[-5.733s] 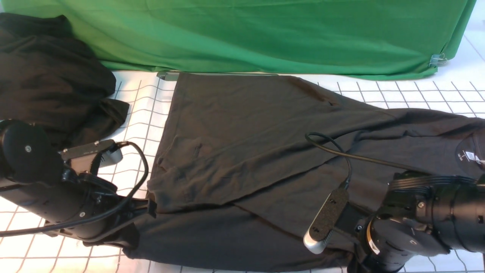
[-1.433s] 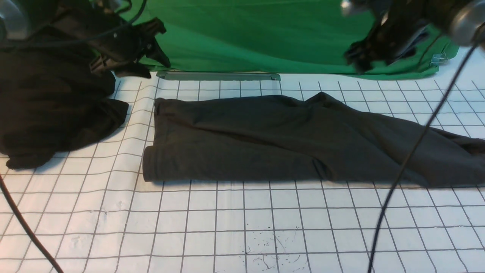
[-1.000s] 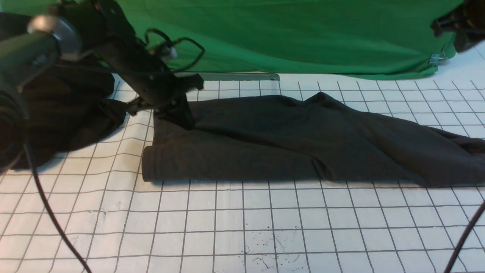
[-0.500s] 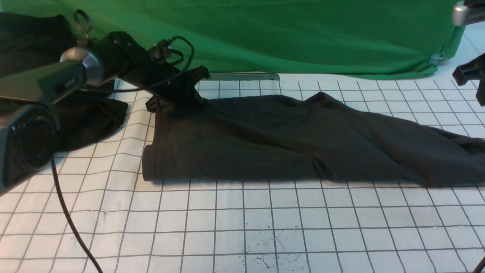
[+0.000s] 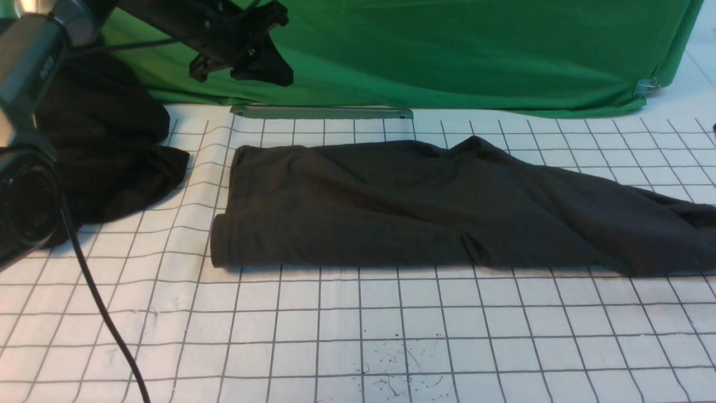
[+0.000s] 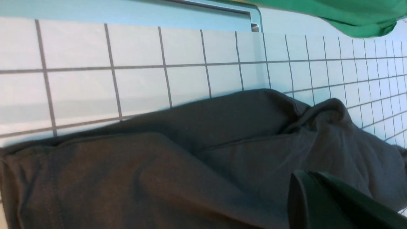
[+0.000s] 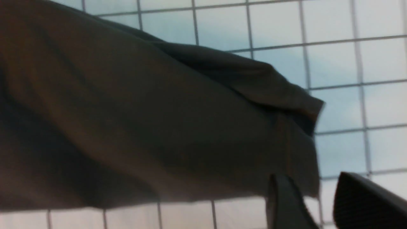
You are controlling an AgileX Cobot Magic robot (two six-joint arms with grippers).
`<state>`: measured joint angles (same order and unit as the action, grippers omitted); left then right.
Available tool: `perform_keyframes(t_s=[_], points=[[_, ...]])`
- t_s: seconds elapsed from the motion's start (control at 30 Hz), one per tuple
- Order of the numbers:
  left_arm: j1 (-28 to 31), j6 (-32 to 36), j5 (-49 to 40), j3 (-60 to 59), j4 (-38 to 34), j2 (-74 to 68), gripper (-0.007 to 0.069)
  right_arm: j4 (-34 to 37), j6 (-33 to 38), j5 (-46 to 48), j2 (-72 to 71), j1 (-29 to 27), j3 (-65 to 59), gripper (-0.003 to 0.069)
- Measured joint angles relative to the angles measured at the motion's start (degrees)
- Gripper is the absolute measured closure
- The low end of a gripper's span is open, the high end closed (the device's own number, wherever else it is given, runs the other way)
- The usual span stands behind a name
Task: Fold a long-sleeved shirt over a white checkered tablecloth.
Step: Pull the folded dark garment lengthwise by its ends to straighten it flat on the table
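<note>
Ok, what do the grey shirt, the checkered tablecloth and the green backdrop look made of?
Shirt: soft matte knit, likely cotton jersey; it slumps in limp folds. Tablecloth: smooth, faintly glossy, perhaps vinyl or coated cloth; stiff ripples, scuff marks. Green backdrop: thin matte woven fabric, draping in long creases.

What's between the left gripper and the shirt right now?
Nothing visible. The left gripper hangs in open air above the long-sleeved shirt near its far left corner. The black cloth heap lies further left, apart from the shirt.
</note>
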<state>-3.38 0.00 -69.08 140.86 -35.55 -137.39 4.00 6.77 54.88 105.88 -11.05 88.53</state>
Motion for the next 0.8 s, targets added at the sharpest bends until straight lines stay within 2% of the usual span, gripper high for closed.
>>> perform_keyframes(t_s=[0.13, 0.3, 0.67, 0.73, 0.8], points=[[-0.9, 0.0, -0.3, 0.0, 1.9, 0.0, 0.0627, 0.8, 0.3, -3.7, 6.2, -0.7, 0.0, 0.0357], [-1.8, 0.0, -0.3, 0.0, 4.0, 0.0, 0.0627, 0.6, 0.8, -4.7, 12.1, -2.6, 0.9, 0.0348], [-2.9, 0.0, -0.5, 0.0, 4.1, 0.0, 0.0627, 0.5, 2.0, -2.6, 13.4, -5.1, 0.9, 0.0343], [-2.9, 0.0, -0.5, 0.0, 4.1, 0.0, 0.0627, 0.6, 2.0, -2.5, 13.4, -5.1, 0.9, 0.0352], [-2.9, 0.0, -0.5, 0.0, 4.3, 0.0, 0.0627, 0.7, 2.2, -2.3, 13.5, -5.1, 0.9, 0.0405]])
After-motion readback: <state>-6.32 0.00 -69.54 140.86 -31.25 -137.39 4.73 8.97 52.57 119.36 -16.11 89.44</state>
